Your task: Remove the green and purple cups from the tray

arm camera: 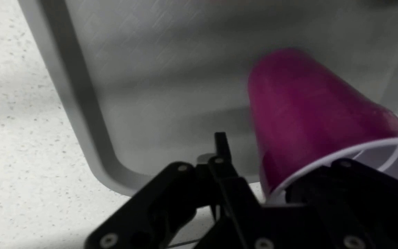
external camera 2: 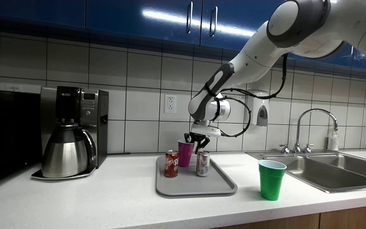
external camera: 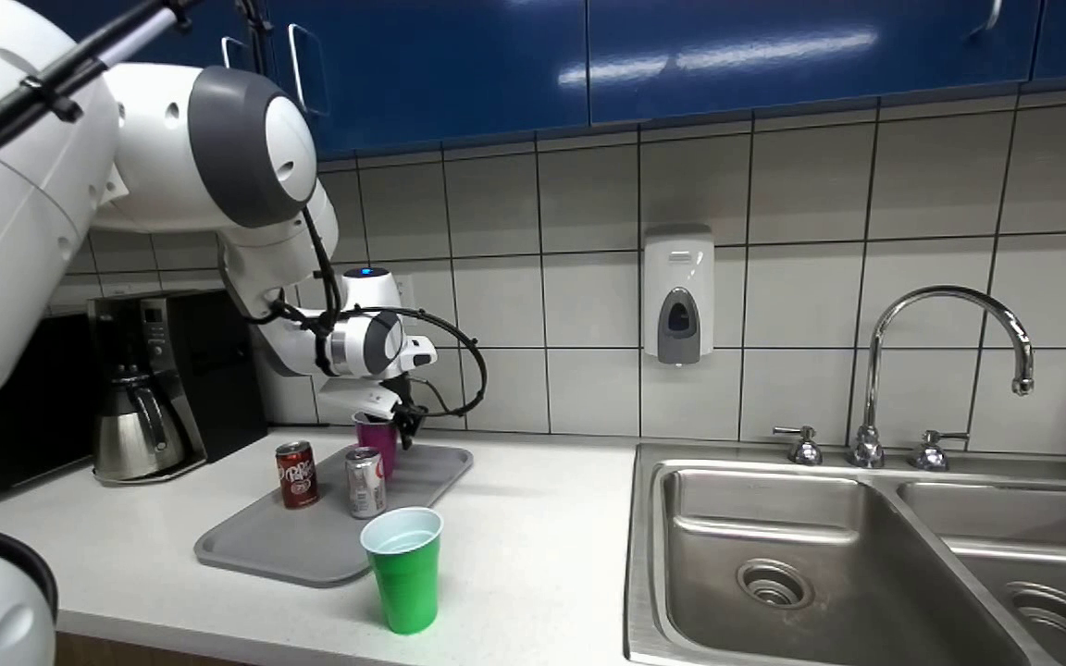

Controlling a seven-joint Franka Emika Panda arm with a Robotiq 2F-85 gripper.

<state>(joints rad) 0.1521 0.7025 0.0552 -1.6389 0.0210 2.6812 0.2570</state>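
Note:
The purple cup stands upright on the grey tray, toward its wall end. My gripper is lowered over that cup's rim from above. In the wrist view one finger reaches inside the purple cup, its tip hidden by the cup wall. The other finger is outside, with a visible gap between it and the wall, so the jaws are partly open. Off the tray, the green cup stands upright on the counter, near the front edge.
A dark red can and a silvery can stand on the tray close to the purple cup. The tiled wall rises just behind. A coffee maker and a steel sink flank the work area.

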